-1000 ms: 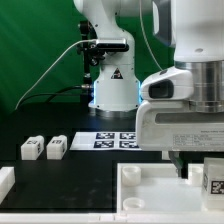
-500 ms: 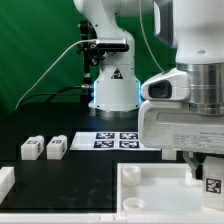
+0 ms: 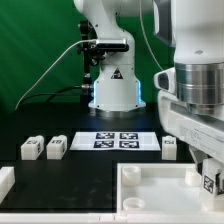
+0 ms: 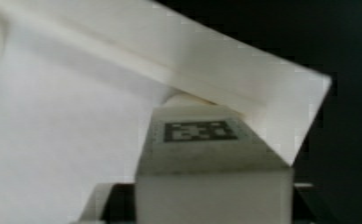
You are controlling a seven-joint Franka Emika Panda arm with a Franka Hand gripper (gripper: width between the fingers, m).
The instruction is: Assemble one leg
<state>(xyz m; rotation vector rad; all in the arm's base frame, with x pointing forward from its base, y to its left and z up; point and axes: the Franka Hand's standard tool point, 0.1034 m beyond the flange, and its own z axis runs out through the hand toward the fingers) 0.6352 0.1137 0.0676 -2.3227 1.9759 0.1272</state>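
Observation:
My gripper [image 3: 209, 172] is shut on a small white leg [image 3: 210, 181] with a black-and-white tag, at the exterior view's lower right. It holds the leg upright over the near right corner of the large white square tray-like part [image 3: 150, 186]. In the wrist view the held leg [image 4: 203, 165] fills the space between the jaws of the gripper [image 4: 204, 203], tag facing the camera, with the white part's corner [image 4: 89, 110] behind it. Whether the leg touches the part is hidden. Three more legs lie on the black table: two at the left [image 3: 30, 148] [image 3: 55, 147] and one at the right [image 3: 170, 146].
The marker board [image 3: 115, 140] lies flat in the middle of the table, in front of the robot base [image 3: 112, 90]. A white piece [image 3: 5, 181] shows at the exterior view's lower left edge. My arm's body covers the upper right.
The arm has shifted toward the exterior view's right and uncovered the leg lying behind it. The gripper has closed on the leg, which has turned in place over the white part's corner.

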